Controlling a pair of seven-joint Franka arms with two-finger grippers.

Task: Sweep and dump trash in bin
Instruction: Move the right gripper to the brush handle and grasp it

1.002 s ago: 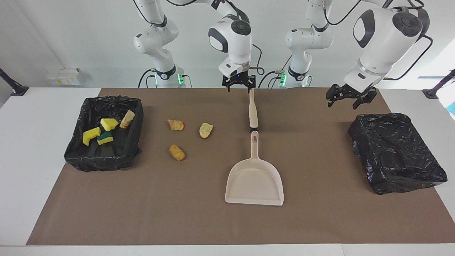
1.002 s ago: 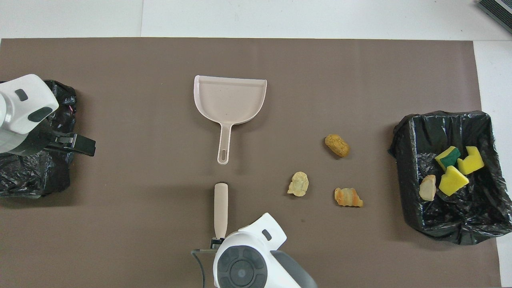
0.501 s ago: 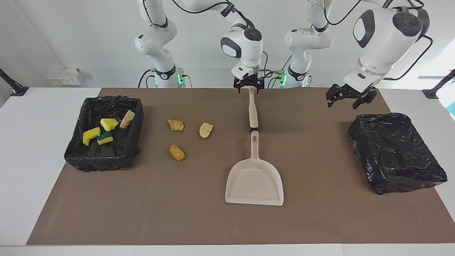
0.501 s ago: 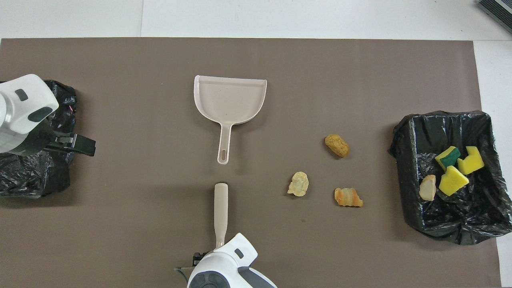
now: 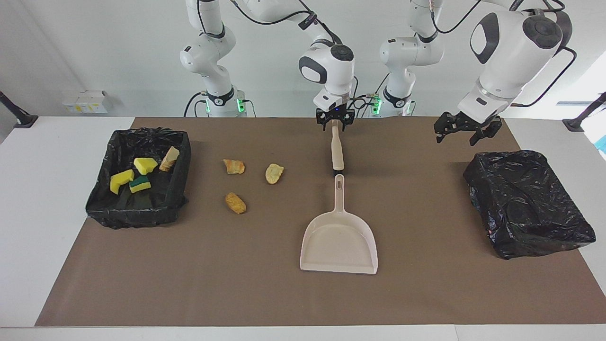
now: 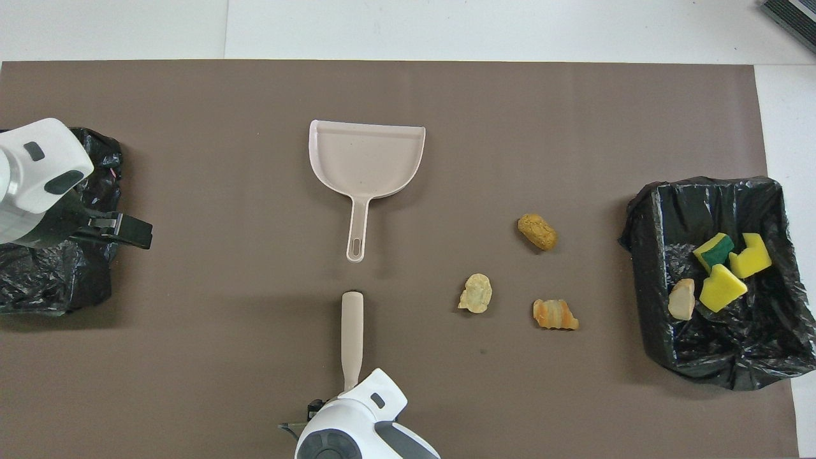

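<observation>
Three tan-orange trash pieces lie on the brown mat, also in the overhead view. Yellow sponge chunks, a green-topped one and a bread piece lie in the black-lined bin at the right arm's end. The beige brush lies in line with the dustpan, nearer to the robots. My right gripper is open at the brush's end nearest the robots, a finger on each side. My left gripper is open and empty, waiting in the air.
A second bin, covered in black bag, stands at the left arm's end of the table, just under and beside the left gripper. The brown mat covers most of the white table.
My right gripper has moved toward the left arm's end and back toward the robots, from beside the brush to its end. The left arm, trash, brush and dustpan have not moved.
</observation>
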